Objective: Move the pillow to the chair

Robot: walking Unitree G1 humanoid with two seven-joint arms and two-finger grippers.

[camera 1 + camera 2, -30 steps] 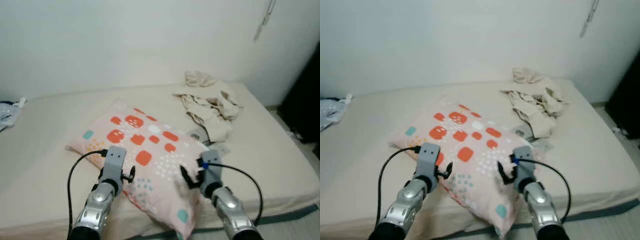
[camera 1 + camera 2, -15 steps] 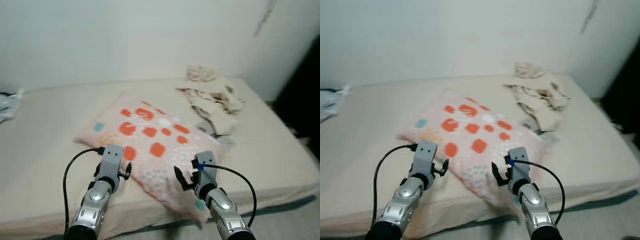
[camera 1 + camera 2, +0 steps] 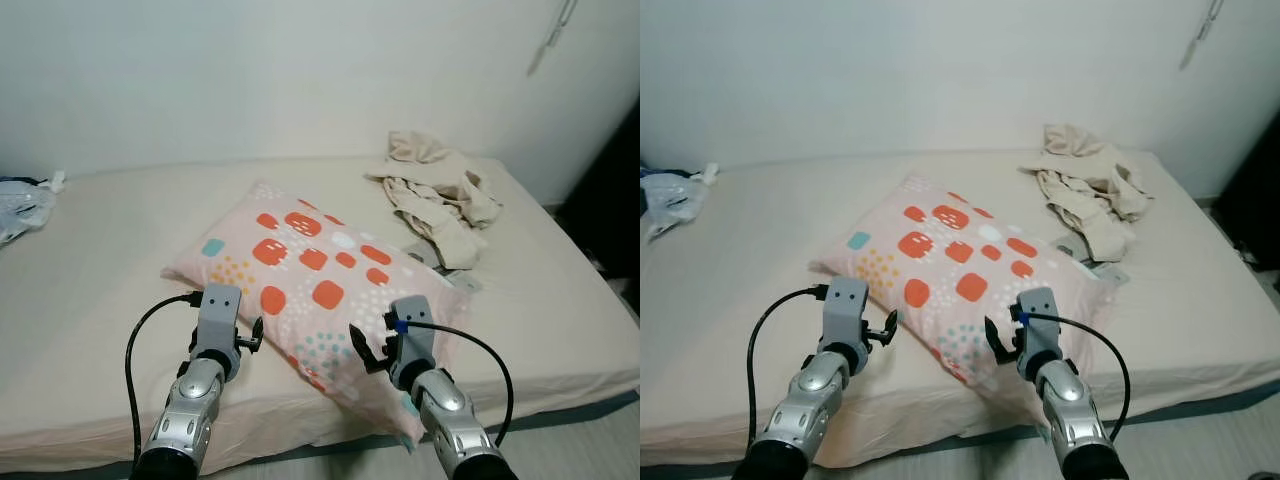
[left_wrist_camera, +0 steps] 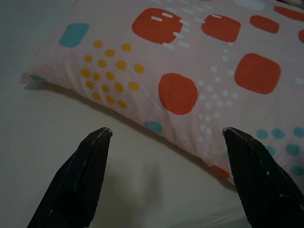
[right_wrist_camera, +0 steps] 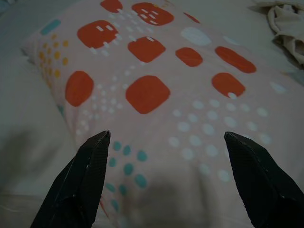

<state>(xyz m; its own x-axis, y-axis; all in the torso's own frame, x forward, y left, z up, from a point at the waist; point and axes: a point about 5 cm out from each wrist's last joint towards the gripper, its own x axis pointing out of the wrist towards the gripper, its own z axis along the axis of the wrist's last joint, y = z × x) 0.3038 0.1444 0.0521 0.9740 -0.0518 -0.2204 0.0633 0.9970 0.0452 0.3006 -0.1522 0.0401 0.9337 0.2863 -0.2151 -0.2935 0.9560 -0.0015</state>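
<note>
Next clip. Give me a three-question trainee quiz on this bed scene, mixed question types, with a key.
1. True or false: the left gripper is shut on the pillow.
2. What lies on the bed beyond the pillow, toward the right-hand far corner? A) crumpled beige clothes B) a folded blanket C) a book
3. Fill in: both grippers, including the right gripper, have their fingers ____.

Key: 1 false, its fingers are spread and short of the pillow. 2 A, the crumpled beige clothes. 3 open.

A wide bed [image 3: 90, 300] with a plain cream sheet stands against a white wall. On it lie a pink pillow [image 3: 320, 270] with orange patches near the middle, crumpled beige clothes [image 3: 435, 195] at the far right corner, and a plastic bag [image 3: 20, 205] at the left edge.
</note>
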